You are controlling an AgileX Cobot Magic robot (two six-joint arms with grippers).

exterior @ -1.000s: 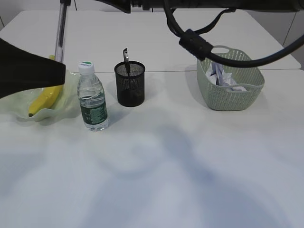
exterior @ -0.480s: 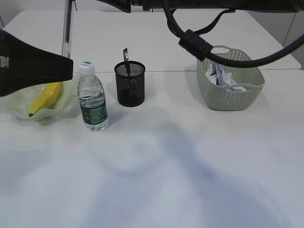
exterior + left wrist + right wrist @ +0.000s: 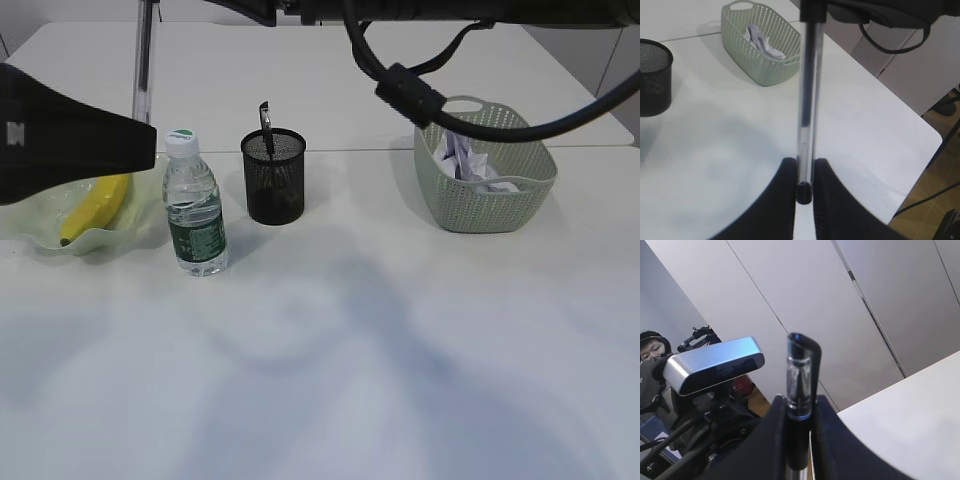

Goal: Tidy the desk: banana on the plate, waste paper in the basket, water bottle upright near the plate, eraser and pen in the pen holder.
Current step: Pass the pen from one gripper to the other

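Observation:
A clear pen (image 3: 143,60) stands upright in the air at the upper left, above the plate. My left gripper (image 3: 804,172) is shut on its lower end, and my right gripper (image 3: 799,410) is shut on its capped upper end (image 3: 800,370). The banana (image 3: 97,205) lies on the pale green plate (image 3: 35,230). The water bottle (image 3: 194,205) stands upright beside the plate. The black mesh pen holder (image 3: 273,176) holds a dark clip-topped item. White waste paper (image 3: 465,158) lies in the green basket (image 3: 485,190). No eraser shows.
My left arm's black body (image 3: 70,140) covers part of the plate. My right arm and its cable (image 3: 410,95) cross the top of the exterior view. The table's right edge (image 3: 920,125) drops to the floor.
The pen and my left arm have shifted slightly right, from over the plate toward the bottle. Everything on the table has stayed in place.

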